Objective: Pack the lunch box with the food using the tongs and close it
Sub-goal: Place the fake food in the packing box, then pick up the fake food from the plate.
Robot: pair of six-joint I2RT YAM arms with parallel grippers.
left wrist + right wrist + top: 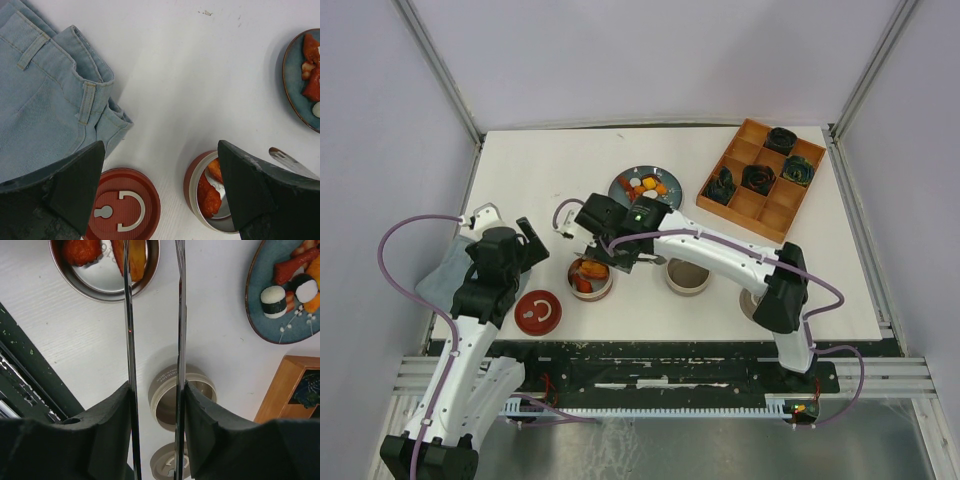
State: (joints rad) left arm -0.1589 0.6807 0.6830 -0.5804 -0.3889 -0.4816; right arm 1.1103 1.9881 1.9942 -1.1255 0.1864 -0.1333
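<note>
1. One right gripper [156,405] pinches the single pair of tongs [128,315]. One finger presses the outside of each of its two silver arms, which run parallel with a gap between them.
2. In the right wrist view the tongs reach toward 12 o'clock. Their left arm passes over the lunch box [191,182] and their right arm runs just outside its rim. The tips are cut off by the frame edge.
3. The one lunch box, a round red tub with a metal inside, stands uncovered and holds at least two orange-red pieces of food [82,250].
4. One red lid [539,312] lies flat on the table [520,170] at 8 o'clock of the lunch box, apart from it.
5. One blue plate [260,270] sits at 1 o'clock of the lunch box. It carries two white rolls with dark bands, one red strip and some orange pieces partly out of frame.
6. One left gripper [160,150] hangs with its jaws spread wide above the table beside the denim cloth. One denim cloth [45,95] lies at 10 o'clock of the lid.
7. One wooden tray [770,215] at 3 o'clock of the plate holds four dark rosettes [757,178], each in its own compartment.
8. One beige tub and, farther out, one beige lid lie at 3 o'clock of the lunch box, and the right arm partly hides the farther one.
</note>
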